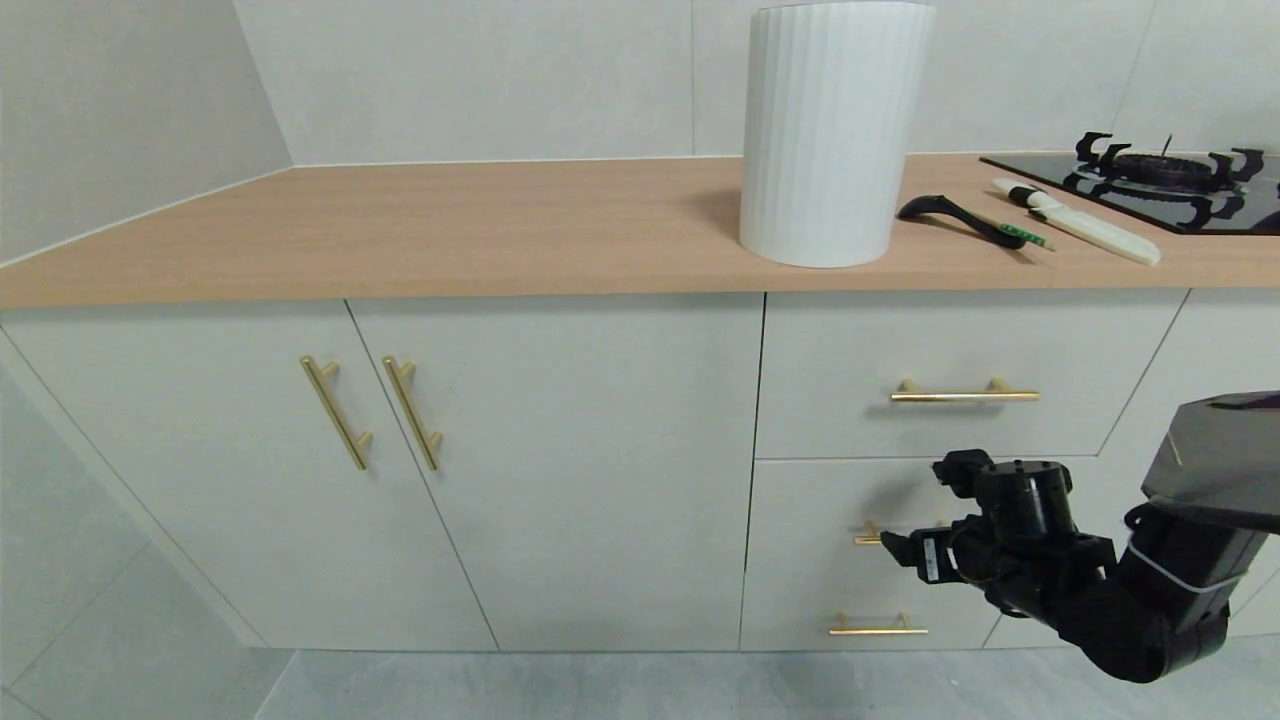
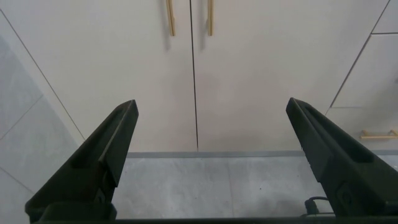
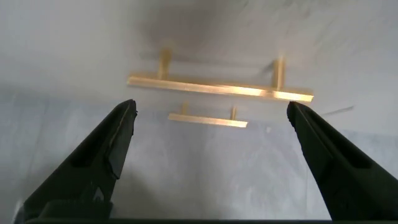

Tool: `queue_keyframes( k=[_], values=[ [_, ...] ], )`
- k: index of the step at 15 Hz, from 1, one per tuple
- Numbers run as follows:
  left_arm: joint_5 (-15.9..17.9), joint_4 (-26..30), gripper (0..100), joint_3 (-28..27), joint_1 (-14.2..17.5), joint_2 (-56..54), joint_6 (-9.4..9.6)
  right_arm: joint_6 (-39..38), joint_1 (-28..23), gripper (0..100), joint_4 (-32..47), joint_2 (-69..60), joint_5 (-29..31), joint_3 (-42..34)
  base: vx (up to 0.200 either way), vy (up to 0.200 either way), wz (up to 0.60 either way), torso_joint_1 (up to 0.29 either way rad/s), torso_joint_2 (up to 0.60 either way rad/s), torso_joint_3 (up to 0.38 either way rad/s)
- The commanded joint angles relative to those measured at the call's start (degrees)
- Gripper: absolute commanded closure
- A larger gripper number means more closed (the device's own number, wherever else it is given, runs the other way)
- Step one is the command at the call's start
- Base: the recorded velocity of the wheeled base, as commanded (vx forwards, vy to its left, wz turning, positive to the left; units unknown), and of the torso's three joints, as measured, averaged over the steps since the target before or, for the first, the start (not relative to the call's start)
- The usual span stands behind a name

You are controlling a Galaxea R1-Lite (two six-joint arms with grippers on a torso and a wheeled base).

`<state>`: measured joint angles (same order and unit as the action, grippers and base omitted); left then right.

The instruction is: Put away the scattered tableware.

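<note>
Scattered tableware lies on the wooden counter (image 1: pixel 450 225): a black spoon (image 1: pixel 955 215), a thin green-patterned stick (image 1: pixel 1025 236) and a white knife (image 1: pixel 1085 232) with a black band. They lie right of a tall white ribbed container (image 1: pixel 830 130). My right gripper (image 1: pixel 925 510) is open, low in front of the drawers, close to the middle drawer's gold handle (image 1: pixel 868 537). In the right wrist view that handle (image 3: pixel 217 88) lies just ahead of the open right gripper (image 3: pixel 211 107). The left gripper (image 2: pixel 211 106) is open and empty, facing the cabinet doors (image 2: pixel 261 74).
A black gas hob (image 1: pixel 1150 180) sits at the counter's far right. Below are two cabinet doors with gold handles (image 1: pixel 337 412) and a drawer stack with a top handle, a middle handle and a bottom handle (image 1: pixel 877 629). Grey tiled floor (image 2: pixel 211 186) runs along the cabinets.
</note>
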<state>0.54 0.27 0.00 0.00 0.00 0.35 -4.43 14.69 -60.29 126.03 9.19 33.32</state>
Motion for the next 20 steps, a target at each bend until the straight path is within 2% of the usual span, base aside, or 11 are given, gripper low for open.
queue_keyframes(
  k=[1,5,13,20],
  values=[
    [0.0,0.0,0,0.0,0.0,0.0,0.0,-0.1,-0.7,0,-0.5,2.4,0.2,0.4,0.0,0.0,0.0,0.0,0.0,0.0],
    [0.0,0.0,0,0.0,0.0,0.0,0.0,-1.8,-1.8,0,-0.6,5.9,5.3,3.9,0.0,0.0,0.0,0.0,0.0,0.0],
    [0.0,0.0,0,0.0,0.0,0.0,0.0,-4.5,-3.1,0,-1.3,9.3,6.2,8.2,0.0,0.0,0.0,0.0,0.0,0.0],
    [0.0,0.0,0,0.0,0.0,0.0,0.0,-3.7,-2.9,0,-1.2,10.6,6.6,6.5,0.0,0.0,0.0,0.0,0.0,0.0]
  ],
)
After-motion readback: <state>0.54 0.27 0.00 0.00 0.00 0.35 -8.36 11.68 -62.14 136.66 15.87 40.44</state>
